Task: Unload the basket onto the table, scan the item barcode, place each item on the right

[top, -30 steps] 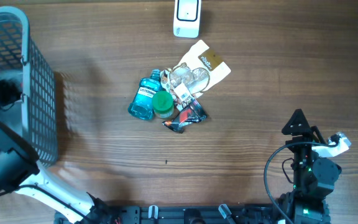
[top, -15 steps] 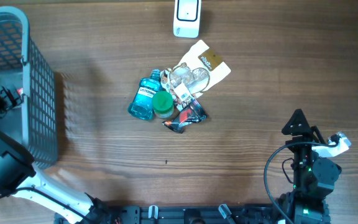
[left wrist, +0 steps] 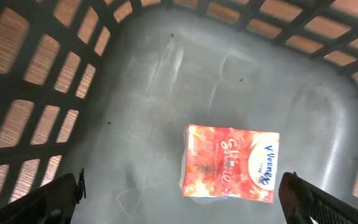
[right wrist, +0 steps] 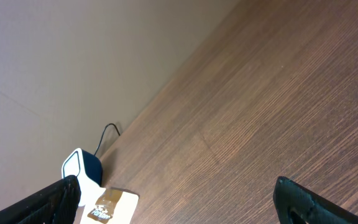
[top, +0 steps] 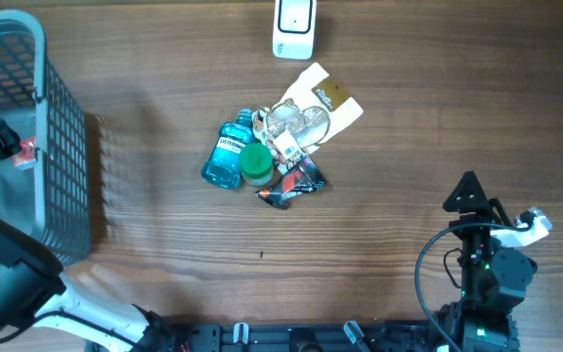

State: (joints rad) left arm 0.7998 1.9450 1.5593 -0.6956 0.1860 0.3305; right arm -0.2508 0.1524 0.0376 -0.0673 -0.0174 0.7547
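Orange packet (left wrist: 229, 163) lies beneath spread left gripper (left wrist: 182, 193), seemingly shifted; right gripper (right wrist: 176, 194) spread too.

The desk (top: 409, 127) is brown wood with a fine straight grain and a low satin sheen. The basket (top: 66, 147) at the left is grey plastic lattice, its smooth floor scuffed. Inside lies a tissue pack (left wrist: 230, 163) in glossy orange film. The bottle (top: 225, 156) is translucent blue plastic, the scanner (top: 294, 24) glossy white plastic, the card (top: 325, 95) matt beige paper. The sachet (top: 291, 186) is shiny and dark.
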